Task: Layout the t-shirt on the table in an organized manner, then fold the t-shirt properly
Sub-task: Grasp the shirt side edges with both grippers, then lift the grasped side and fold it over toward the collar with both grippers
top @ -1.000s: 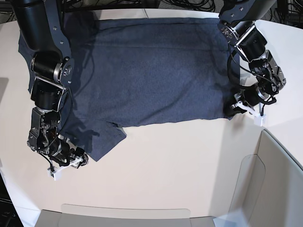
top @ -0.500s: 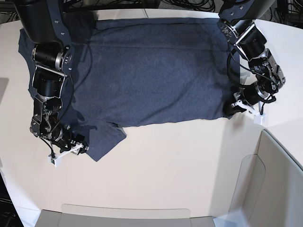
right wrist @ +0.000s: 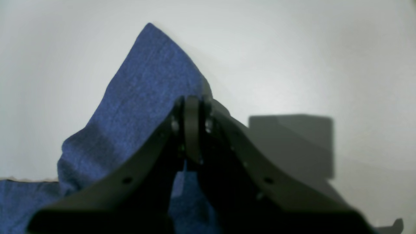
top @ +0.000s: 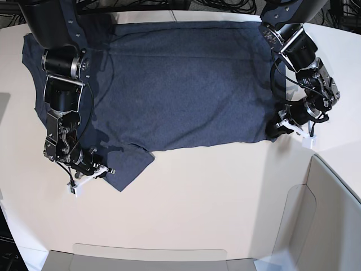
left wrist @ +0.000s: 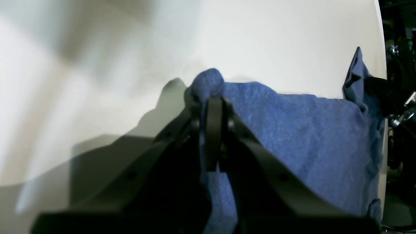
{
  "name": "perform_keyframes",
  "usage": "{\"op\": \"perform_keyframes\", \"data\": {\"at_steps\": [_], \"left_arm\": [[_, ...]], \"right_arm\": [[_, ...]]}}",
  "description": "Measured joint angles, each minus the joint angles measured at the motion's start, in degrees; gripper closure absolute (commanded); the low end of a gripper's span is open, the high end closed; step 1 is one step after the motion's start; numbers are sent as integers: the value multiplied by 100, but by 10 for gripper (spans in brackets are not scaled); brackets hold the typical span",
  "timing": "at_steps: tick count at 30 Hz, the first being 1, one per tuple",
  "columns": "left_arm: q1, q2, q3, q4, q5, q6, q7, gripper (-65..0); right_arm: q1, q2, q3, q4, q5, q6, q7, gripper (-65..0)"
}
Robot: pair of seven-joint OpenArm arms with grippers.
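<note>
The dark navy t-shirt [top: 180, 84] lies spread flat, plain side up, across the far half of the pale table [top: 197, 203]. In the base view my right gripper [top: 96, 171] sits at the near tip of the left sleeve. The right wrist view shows this gripper [right wrist: 193, 105] shut, with blue cloth [right wrist: 146, 84] tented up around and under its fingers. My left gripper [top: 283, 127] is at the shirt's near right corner. The left wrist view shows it [left wrist: 213, 99] shut on a bunched lump of cloth [left wrist: 208, 79].
Grey translucent panels stand along the table's front edge [top: 146, 254] and at the near right [top: 333, 214]. Dark cables lie beyond the far edge [top: 225, 7]. Bare tabletop stretches between the shirt's near hem and the front panel.
My right gripper has slid in over the sleeve tip and gone from open to shut on it. The sleeve corner has shifted slightly right. The left arm has not moved.
</note>
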Motion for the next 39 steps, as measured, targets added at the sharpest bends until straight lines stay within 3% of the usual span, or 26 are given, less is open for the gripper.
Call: {"op": "perform_keyframes", "data": {"at_steps": [5,11,18,25,32,39], "left_arm": [[118,116,76,970,254,39,398,0],[341,125,621,2363,697,94,1178,0],[476,109,1069,3722,616,85,1154,0],[942,98,1792,4463,629,85,1180,0],[1519,76,1840,5027,654,85,1165,0],[1915,74,1843,5132,656,87,1145,0]], "right_arm": [[-151,-13,-37,732,-210,-7,-431,0],[-133,369,2,1508,-164,-4,-431,0],[-647,380,-4,2422,-149,-4,-455,0],[-1751,391,-2,3884,-160,-11,-413,0],[-3069,393,31,5379,-164,-24,-452,0],[-4100,350,586,6555,-177,-24,-468,0]]}}
